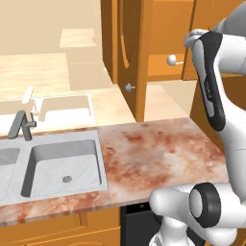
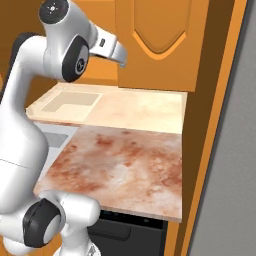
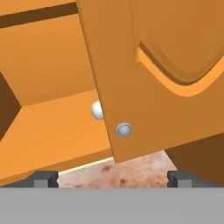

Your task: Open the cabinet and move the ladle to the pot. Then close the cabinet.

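Wide-open and holding nothing, the gripper (image 3: 113,179) hangs in front of the cabinet (image 1: 132,53), its two tips apart at the bottom of the hand view, with the right door (image 3: 162,74) still closed and its knob (image 3: 124,130) just above and between them. Behind that door's edge the shelf (image 3: 52,131) is bare where it can be seen, apart from a small pale rounded shape (image 3: 96,110) half hidden by the door; it may be the ladle's bowl, but I cannot tell. The pot is somewhere I cannot place from here. The step in hand looks like getting the door fully clear, so I would pull it open before reaching in, then come in low over the shelf lip, with the jaws turned to straddle the thin handle, not the bowl. Below lies the marbled counter (image 1: 158,153), with the sink (image 1: 65,166) and tap (image 1: 21,125) to its left. No brand, label or writing can be read anywhere.
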You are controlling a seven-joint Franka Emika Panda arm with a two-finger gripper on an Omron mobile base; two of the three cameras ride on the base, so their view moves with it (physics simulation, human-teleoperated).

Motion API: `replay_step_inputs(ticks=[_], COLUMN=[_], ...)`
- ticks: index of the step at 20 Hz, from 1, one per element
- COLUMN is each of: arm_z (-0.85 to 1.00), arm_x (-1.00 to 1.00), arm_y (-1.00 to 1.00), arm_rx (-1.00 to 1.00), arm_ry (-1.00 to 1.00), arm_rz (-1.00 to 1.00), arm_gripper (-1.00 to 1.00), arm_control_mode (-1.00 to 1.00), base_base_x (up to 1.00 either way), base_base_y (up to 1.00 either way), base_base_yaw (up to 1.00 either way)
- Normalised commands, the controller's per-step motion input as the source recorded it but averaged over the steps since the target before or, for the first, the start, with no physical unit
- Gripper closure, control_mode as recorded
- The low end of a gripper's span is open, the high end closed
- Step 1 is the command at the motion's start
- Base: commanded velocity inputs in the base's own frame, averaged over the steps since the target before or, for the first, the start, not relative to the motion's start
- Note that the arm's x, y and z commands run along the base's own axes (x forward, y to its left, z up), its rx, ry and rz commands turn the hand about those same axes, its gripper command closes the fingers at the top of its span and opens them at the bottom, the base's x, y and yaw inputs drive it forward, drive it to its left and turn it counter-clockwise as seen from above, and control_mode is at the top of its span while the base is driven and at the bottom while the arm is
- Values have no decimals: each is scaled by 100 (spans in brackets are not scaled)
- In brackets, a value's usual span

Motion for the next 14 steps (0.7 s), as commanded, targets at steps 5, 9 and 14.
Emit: replay_step_inputs(ticks=[5, 9, 14], arm_z=[-25, -30, -6], arm_x=[19, 14, 1], arm_y=[-29, -1, 0], arm_rx=[-27, -5, 2], arm_ry=[0, 0, 0], arm_rz=[-13, -1, 0], arm_gripper=[-100, -100, -100], arm_control_mode=[-100, -100, -100], base_base_x=[0, 0, 0], base_base_y=[0, 0, 0], base_base_yaw=[0, 0, 0])
